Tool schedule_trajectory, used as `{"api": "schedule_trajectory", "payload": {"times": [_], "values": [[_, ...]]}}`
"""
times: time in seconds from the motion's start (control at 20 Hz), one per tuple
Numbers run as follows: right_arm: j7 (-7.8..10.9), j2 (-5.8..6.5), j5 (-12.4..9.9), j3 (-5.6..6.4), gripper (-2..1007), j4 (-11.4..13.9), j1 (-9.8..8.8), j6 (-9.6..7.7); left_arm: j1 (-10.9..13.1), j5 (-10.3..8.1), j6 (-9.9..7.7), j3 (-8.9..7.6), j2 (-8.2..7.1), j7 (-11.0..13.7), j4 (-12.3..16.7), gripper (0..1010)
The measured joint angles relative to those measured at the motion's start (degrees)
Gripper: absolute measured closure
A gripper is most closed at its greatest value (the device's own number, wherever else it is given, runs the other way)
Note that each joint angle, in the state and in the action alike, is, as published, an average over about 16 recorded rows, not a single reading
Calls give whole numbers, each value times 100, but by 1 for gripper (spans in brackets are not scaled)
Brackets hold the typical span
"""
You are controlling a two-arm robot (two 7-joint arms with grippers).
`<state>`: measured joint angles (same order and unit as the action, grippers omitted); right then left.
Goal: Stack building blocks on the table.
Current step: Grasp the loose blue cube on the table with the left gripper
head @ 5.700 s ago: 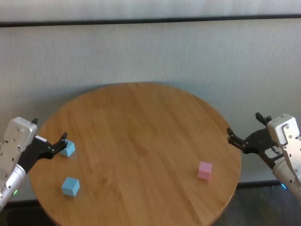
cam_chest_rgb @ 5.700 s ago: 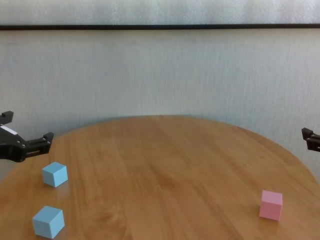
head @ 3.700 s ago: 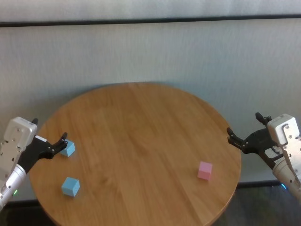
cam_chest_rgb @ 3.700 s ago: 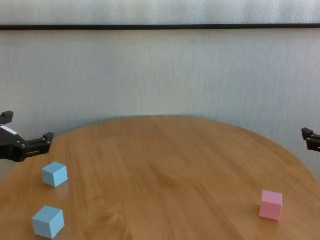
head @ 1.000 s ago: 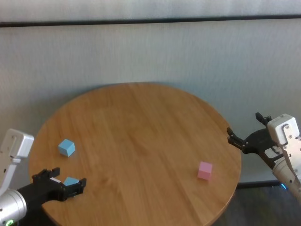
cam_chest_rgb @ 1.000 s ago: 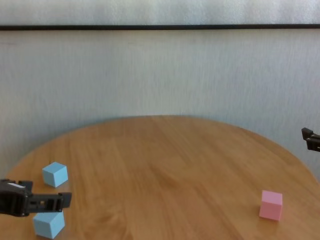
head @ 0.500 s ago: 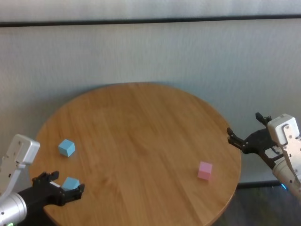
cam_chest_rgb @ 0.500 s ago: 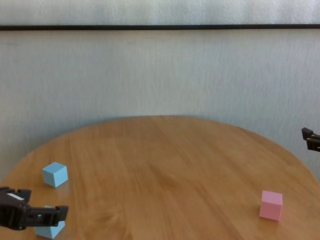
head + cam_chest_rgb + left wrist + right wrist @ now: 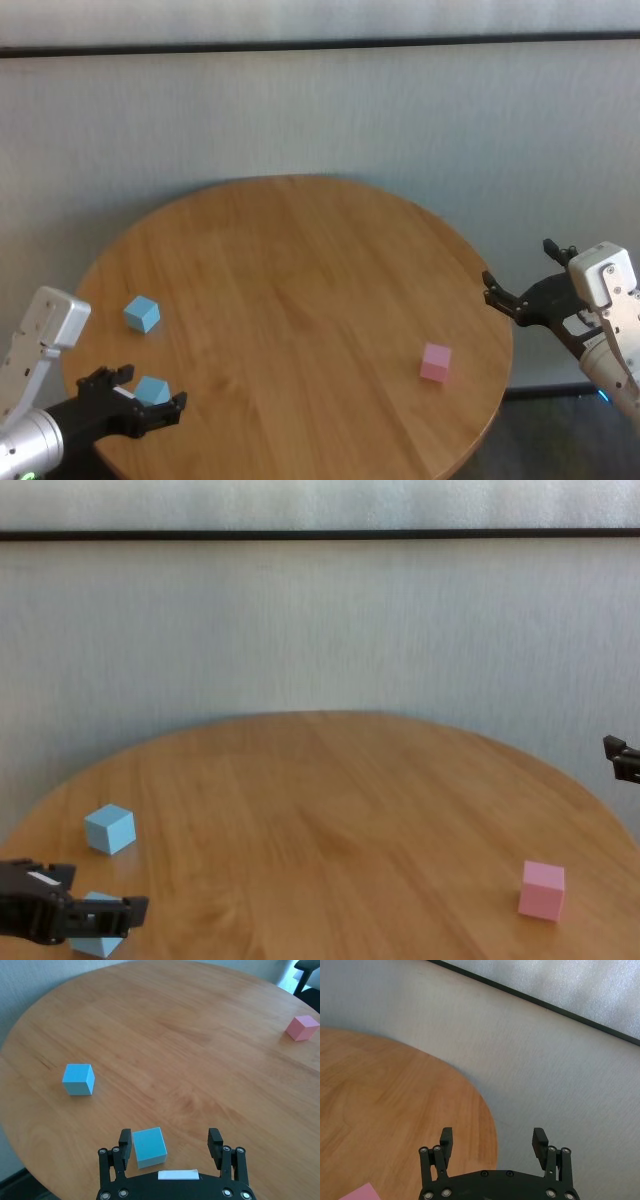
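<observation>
I hold the left gripper [image 9: 171, 1146] low at the table's [image 9: 300, 270] near-left edge, fingers spread but not yet around the near blue block [image 9: 149, 1146], which sits flat, corner toward me. Right gripper [image 9: 517, 295] is parked, fingers spread, off the table's right edge.

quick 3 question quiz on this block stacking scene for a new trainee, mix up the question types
1. True or false: the left gripper has its jaws open around the near blue block.
2. Which block lies on the robot's right side of the table? A) far blue block B) pink block C) near blue block
3. Fill in: the right gripper is parked beyond the table's ____ edge.

Key: 1 false; 2 B; 3 right.
</observation>
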<state>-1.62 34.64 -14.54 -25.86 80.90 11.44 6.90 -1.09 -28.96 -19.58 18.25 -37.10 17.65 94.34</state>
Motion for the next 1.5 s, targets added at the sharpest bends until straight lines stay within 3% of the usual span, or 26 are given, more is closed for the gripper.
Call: {"api": "schedule_trajectory", "payload": {"times": [0.55,1.5], "values": [[0,0,0,0,4,0,0,0,-174,194,-49,80,109,235,-281,10],[0,0,0,0,4,0,0,0,-383,452,-232,79,328,241,-559,10]]}}
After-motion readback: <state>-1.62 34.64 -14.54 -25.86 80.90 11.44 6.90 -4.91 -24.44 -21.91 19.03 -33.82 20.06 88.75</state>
